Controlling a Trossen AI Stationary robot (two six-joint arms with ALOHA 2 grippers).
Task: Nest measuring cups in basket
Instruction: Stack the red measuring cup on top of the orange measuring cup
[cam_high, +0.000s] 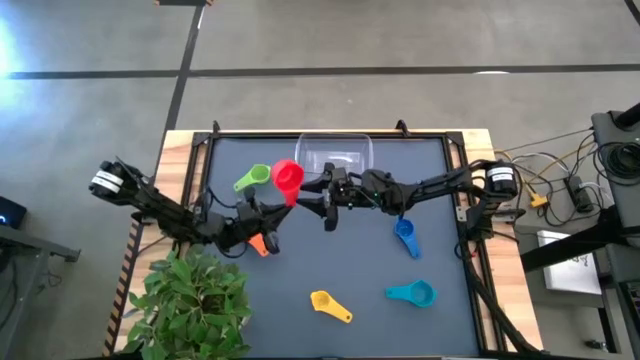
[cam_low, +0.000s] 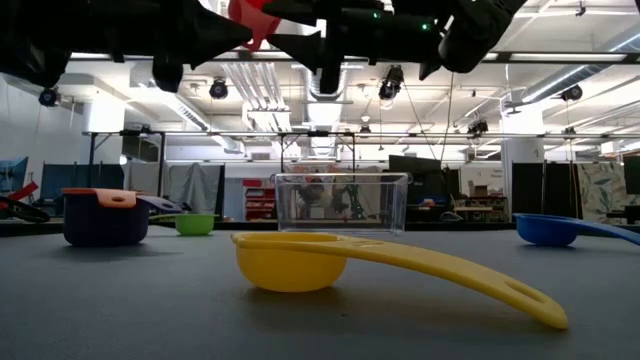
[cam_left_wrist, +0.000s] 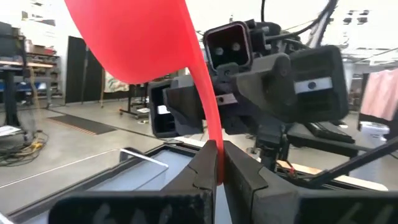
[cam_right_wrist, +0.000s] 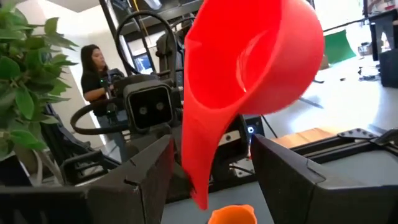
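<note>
Red cup (cam_high: 287, 177) in high view held up just in front of basket (cam_high: 335, 152), left gripper (cam_high: 291, 195) pinched shut on its handle; right gripper (cam_high: 328, 200) beside it. Low view: yellow cup (cam_low: 292, 262) nearest. Right wrist: fingers (cam_right_wrist: 283, 168) apart either side of handle, not touching.

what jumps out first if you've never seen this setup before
The red measuring cup held up in the air over the table's middle, its handle pinched in the shut fingers of the left gripper, with the right gripper open around it from the other side. Behind it sits the clear basket at the table's far edge, and a yellow cup lies closest in the low view.
</note>
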